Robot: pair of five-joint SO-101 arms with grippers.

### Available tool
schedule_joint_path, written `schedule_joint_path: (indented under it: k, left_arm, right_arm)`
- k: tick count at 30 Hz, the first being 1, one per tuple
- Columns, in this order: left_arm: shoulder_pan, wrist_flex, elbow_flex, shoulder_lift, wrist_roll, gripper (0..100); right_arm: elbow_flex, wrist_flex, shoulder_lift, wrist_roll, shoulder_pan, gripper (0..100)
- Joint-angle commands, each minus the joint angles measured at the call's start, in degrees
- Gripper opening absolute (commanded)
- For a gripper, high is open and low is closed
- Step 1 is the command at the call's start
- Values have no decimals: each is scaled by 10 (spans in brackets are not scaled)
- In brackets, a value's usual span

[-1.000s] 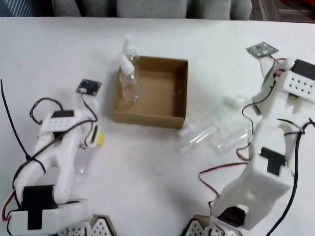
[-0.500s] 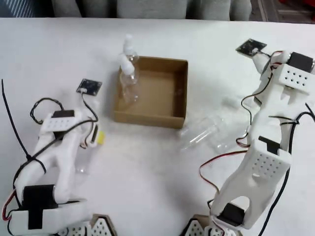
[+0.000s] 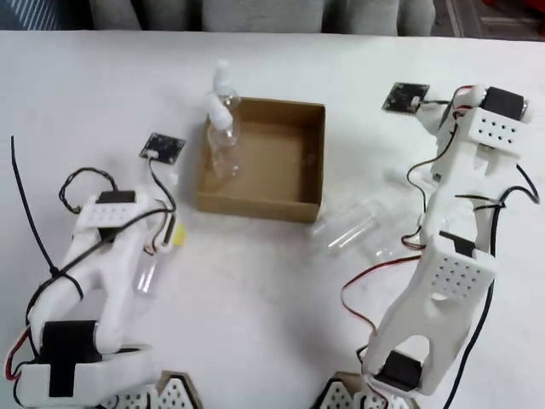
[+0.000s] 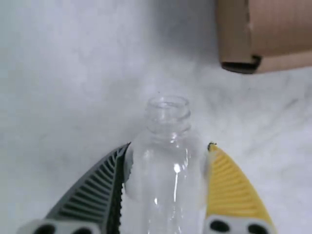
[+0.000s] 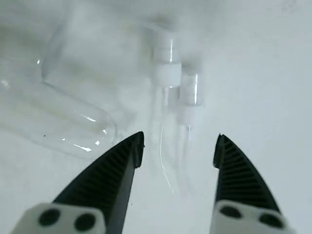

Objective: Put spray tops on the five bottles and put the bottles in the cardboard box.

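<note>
Right fingers [image 5: 112,175] have swung inward, apart over blurry spray tops [image 5: 168,73] (perhaps two); left fingers [image 4: 97,190] clamp bottle [image 4: 168,161].

Cropped and blurred
Picture edges cut the bottle [image 4: 165,165] below its shoulders and the box [image 4: 263,34] to one corner; the spray tops [image 5: 166,73] are blurred.
</note>
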Motion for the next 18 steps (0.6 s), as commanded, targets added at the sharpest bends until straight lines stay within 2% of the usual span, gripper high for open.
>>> schedule_joint_path:
  k: [1,12,18]
  left_arm:
    - [9,-14,-4,-2,1,34]
    - [7,-15,-4,-2,1,34]
    - [8,-15,-4,-2,1,34]
  right_arm:
    - [-18,15,-4,41,-7,208]
    - [-20,-14,16,44,-6,208]
    - [-85,-17,89,45,5,208]
